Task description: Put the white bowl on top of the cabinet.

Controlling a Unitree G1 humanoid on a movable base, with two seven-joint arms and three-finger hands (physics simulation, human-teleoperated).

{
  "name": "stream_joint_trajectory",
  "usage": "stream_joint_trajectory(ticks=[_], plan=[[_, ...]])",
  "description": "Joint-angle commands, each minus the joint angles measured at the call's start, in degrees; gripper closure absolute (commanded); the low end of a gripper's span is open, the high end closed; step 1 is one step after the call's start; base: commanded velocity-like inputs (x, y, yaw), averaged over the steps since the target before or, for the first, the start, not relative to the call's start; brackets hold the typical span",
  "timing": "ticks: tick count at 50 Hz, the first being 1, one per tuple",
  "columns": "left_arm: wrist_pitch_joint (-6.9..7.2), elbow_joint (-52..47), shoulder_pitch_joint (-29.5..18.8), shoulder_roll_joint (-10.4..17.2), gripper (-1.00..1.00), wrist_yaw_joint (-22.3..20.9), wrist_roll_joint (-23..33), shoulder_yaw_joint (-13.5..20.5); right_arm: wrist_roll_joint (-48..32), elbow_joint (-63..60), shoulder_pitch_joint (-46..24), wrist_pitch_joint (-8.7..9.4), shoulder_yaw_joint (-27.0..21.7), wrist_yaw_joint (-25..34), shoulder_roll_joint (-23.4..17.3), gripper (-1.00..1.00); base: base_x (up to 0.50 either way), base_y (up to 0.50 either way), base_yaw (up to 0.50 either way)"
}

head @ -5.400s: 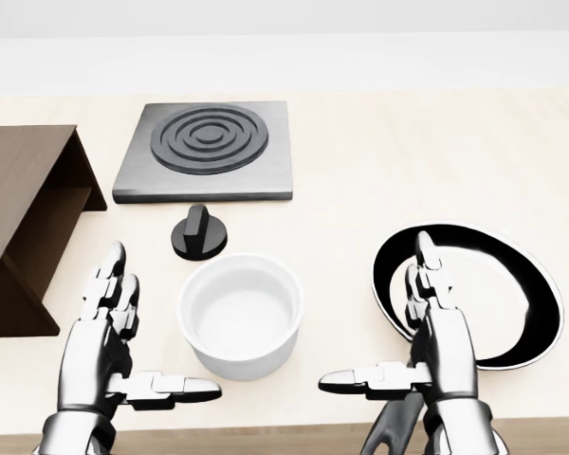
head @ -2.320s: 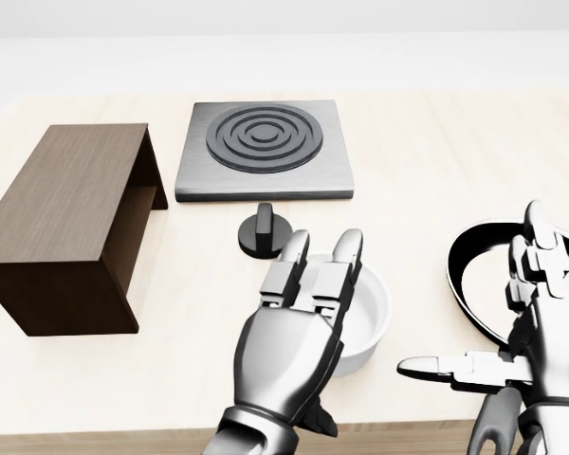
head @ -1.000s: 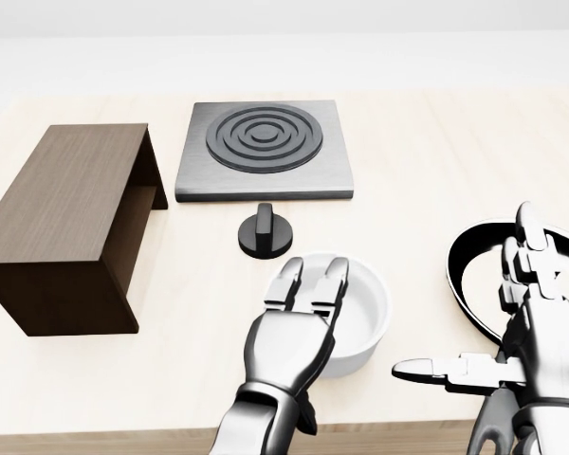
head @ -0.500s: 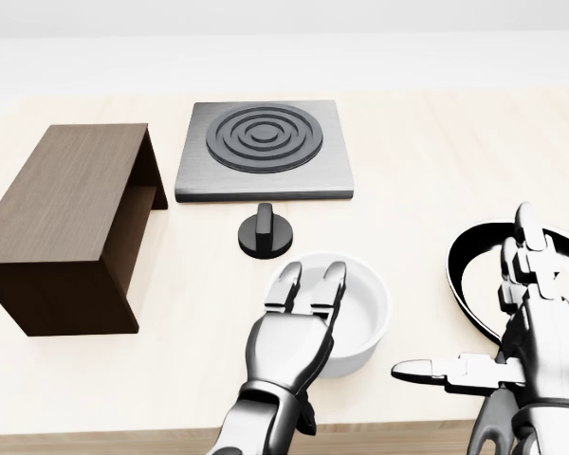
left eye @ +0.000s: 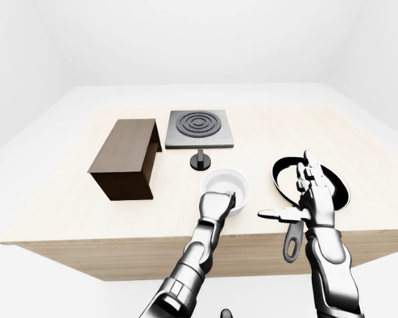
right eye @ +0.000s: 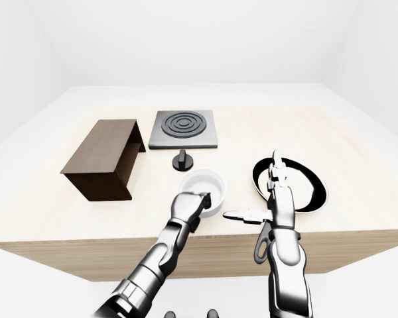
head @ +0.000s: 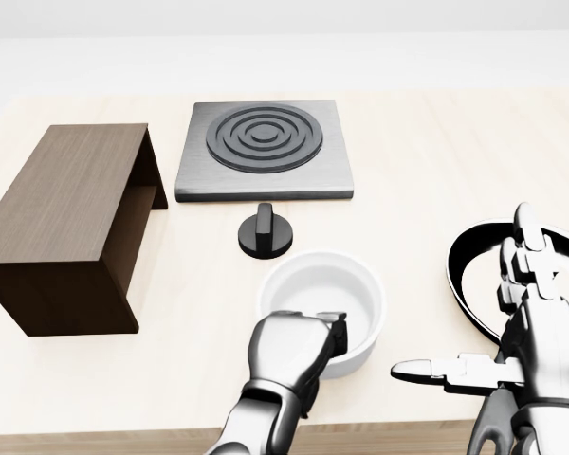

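Observation:
The white bowl (head: 334,292) stands on the light wooden table (head: 408,161), just below the black knob (head: 265,232) in the head view. My left hand (head: 321,329) is at the bowl's near rim, its fingers curled shut over that rim. Palm inward with straight fingers and thumb stuck out left, my right hand (head: 484,327) is open and empty at the bowl's right, partly covering the pan. At the left stands the dark brown cabinet (head: 62,213), its flat top bare and its open side facing right.
A grey hotplate (head: 263,147) with black rings lies above the knob. A black frying pan (head: 474,256) sits at the right; its handle (left eye: 292,242) sticks out over the table's near edge. The bowl and cabinet are a hand's width apart.
My left hand's fingers, flat over the bowl half a second ago, have curled down and closed on its near rim. The right hand and the view hold still.

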Motion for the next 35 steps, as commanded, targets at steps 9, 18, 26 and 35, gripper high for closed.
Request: stream_joint_trajectory(ticks=[9,18,26,35], plan=[[0.00,3.50,-0.27,-0.33,1.00,1.90,-0.91,0.71,0.45,1.25,-0.59,0.00,-0.25,-0.07,-0.25,-1.00,0.00,0.00,0.00],[0.00,2.97,-1.12,0.12,1.00,1.10,-1.30,1.23,0.24,0.07,0.13,0.00,0.13,0.02,-0.04,-1.00,0.00,0.00,0.00],[0.00,-4.40,-0.35,1.29,1.00,-3.75,-0.06,1.14,-0.20,0.22,0.16,0.00,0.43,0.01,0.12,-1.00,0.00,0.00,0.00],[0.00,-12.38,0.05,2.35,1.00,-9.38,1.23,1.89,-0.99,0.97,0.36,0.00,1.42,-0.24,0.40,-1.00,0.00,0.00,0.00]])
